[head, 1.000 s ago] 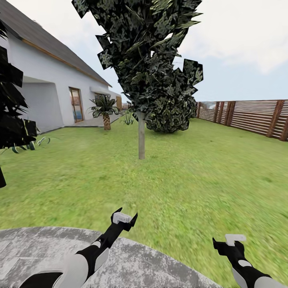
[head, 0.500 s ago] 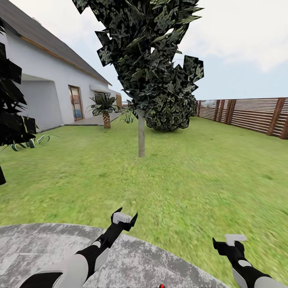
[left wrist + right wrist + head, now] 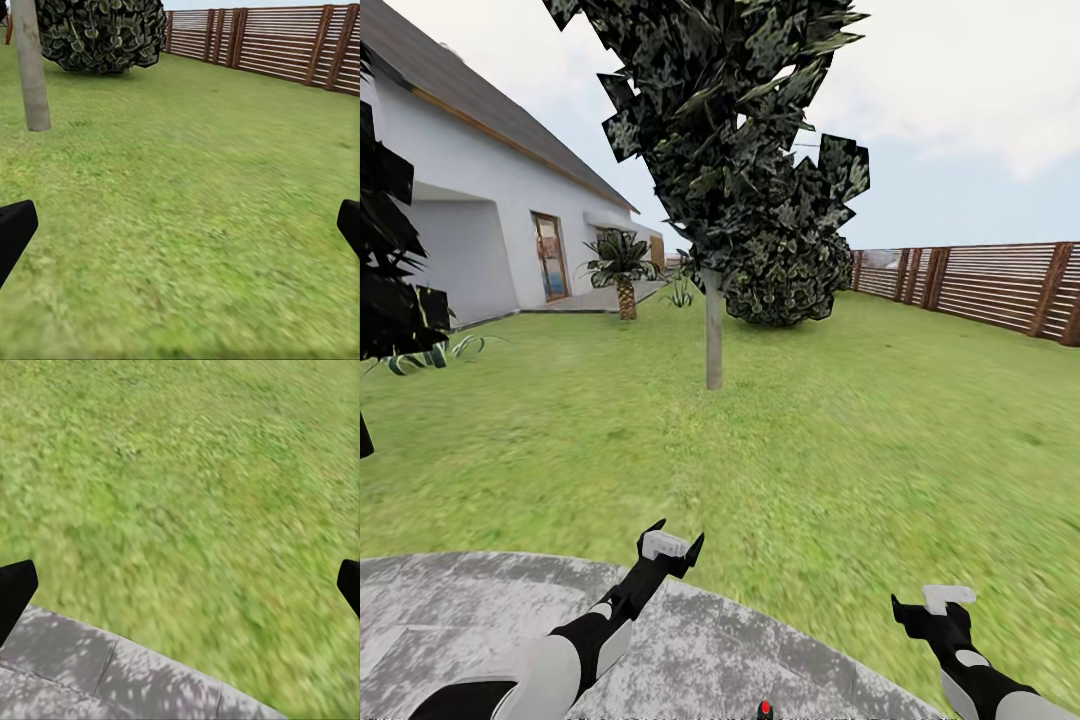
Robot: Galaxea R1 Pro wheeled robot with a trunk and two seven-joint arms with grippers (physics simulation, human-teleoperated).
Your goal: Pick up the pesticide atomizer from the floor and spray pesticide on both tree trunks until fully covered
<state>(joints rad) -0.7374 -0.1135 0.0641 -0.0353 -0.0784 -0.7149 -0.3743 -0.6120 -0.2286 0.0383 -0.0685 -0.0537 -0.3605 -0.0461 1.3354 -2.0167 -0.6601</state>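
Note:
One tree stands ahead on the lawn in the head view, its straight grey-brown tree trunk [image 3: 713, 330] under a blotchy dark canopy [image 3: 730, 130]. The trunk [image 3: 30, 67] is also seen past my left gripper. My left gripper [image 3: 678, 537] is open and empty above the edge of the stone paving. My right gripper [image 3: 932, 600] hangs open and empty over grass. A tiny red dot [image 3: 764, 709] pokes in at the bottom edge on the paving. Too little of it shows to tell whether it is the pesticide atomizer.
Grey stone paving [image 3: 460, 620] lies under me, grass beyond. A white house [image 3: 470, 210] and a short palm [image 3: 622, 280] stand at the left, a dark conifer [image 3: 390, 290] at the far left. A round shrub [image 3: 785, 285] sits behind the tree; a slatted wooden fence [image 3: 1000, 285] runs along the right.
The whole view has tipped down slightly: more paving shows, the tree sits slightly higher in it, and the red dot has come in at the bottom edge. Both arms hold the same pose.

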